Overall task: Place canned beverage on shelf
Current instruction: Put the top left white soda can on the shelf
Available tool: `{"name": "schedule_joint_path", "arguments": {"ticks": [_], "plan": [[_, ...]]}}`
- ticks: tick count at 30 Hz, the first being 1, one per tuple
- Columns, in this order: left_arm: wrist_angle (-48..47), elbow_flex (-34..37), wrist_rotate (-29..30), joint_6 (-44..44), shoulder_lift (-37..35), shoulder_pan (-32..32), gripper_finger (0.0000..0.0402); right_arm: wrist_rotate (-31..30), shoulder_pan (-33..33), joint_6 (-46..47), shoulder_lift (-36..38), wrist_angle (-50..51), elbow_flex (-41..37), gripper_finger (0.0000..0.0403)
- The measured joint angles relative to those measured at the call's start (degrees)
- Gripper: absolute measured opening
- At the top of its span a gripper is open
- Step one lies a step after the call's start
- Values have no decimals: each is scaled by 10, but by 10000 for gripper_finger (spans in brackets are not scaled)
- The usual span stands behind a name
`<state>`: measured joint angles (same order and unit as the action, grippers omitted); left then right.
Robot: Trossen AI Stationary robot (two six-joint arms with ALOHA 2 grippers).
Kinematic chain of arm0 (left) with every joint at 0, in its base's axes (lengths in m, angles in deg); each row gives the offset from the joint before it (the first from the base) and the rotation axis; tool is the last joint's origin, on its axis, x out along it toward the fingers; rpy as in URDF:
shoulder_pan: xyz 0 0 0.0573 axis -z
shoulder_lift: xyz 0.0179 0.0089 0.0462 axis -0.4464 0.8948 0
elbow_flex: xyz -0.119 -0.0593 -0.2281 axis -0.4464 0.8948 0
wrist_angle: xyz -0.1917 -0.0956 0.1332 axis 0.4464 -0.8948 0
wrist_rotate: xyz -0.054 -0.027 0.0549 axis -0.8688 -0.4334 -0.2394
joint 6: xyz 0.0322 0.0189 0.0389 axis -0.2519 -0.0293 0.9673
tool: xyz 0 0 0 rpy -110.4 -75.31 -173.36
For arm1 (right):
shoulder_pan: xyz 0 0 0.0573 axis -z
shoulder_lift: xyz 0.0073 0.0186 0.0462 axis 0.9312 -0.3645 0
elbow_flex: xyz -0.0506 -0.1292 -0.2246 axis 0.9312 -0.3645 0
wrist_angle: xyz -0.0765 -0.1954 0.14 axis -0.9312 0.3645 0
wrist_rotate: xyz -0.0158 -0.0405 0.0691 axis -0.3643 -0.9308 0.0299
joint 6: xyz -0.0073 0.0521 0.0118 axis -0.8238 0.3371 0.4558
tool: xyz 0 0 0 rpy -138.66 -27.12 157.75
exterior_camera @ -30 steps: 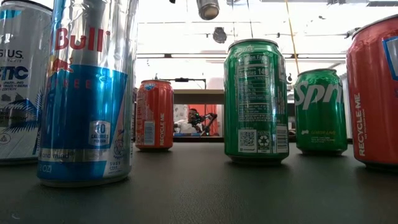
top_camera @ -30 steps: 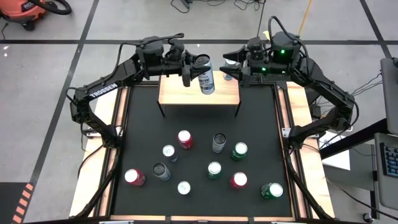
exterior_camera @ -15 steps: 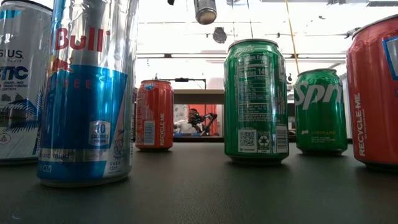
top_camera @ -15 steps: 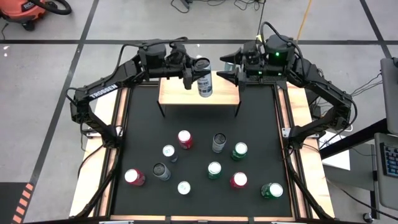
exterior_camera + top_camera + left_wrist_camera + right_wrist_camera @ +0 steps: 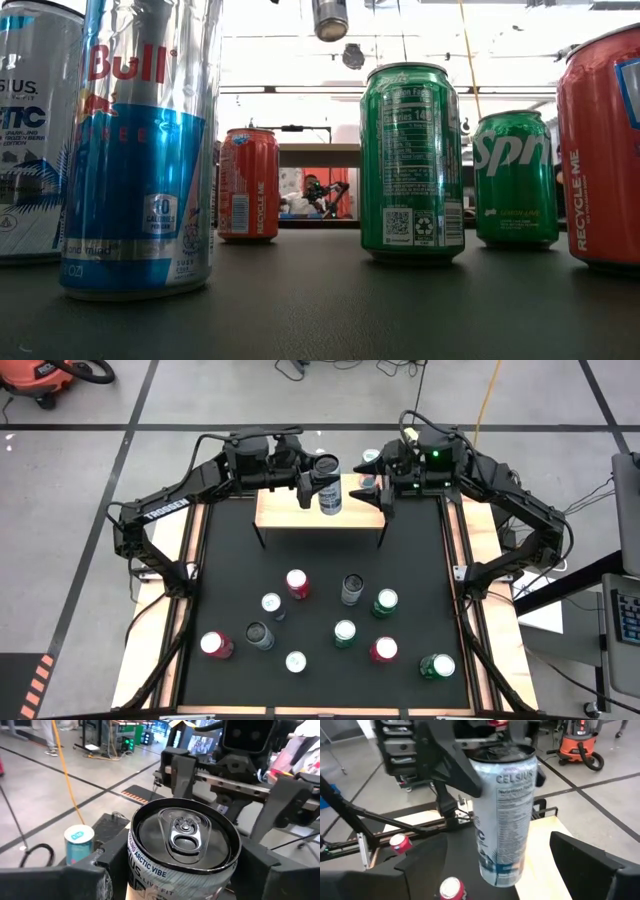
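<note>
A grey concrete floor with taped lines surrounds the black table [image 5: 320, 680], where ten or so cans stand loose across its near half. At the table's twelve o'clock edge sits the light-wood shelf [image 5: 290, 512]. The left gripper [image 5: 318, 482] is clamped on the rim of a tall white Celsius can [image 5: 329, 490], which hangs clear above the shelf's middle. Over the last second the can has stayed nearly still, while the right gripper [image 5: 378, 485], jaws wide and empty, has closed in from three o'clock to just beside it. That looks like a handover or a steadying grasp before the can goes down.
</note>
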<state>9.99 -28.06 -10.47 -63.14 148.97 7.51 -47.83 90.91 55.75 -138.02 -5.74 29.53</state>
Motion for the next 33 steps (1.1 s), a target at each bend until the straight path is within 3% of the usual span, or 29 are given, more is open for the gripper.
{"name": "schedule_joint_path", "arguments": {"ticks": [4, 33], "plan": [[0, 0, 31, 3, 0, 5, 247, 0, -1, -2, -16, -9, 0, 332], [8, 0, 37, 43, 0, 19, 251, 45, -2, -46, -74, -119, 0, 319]]}}
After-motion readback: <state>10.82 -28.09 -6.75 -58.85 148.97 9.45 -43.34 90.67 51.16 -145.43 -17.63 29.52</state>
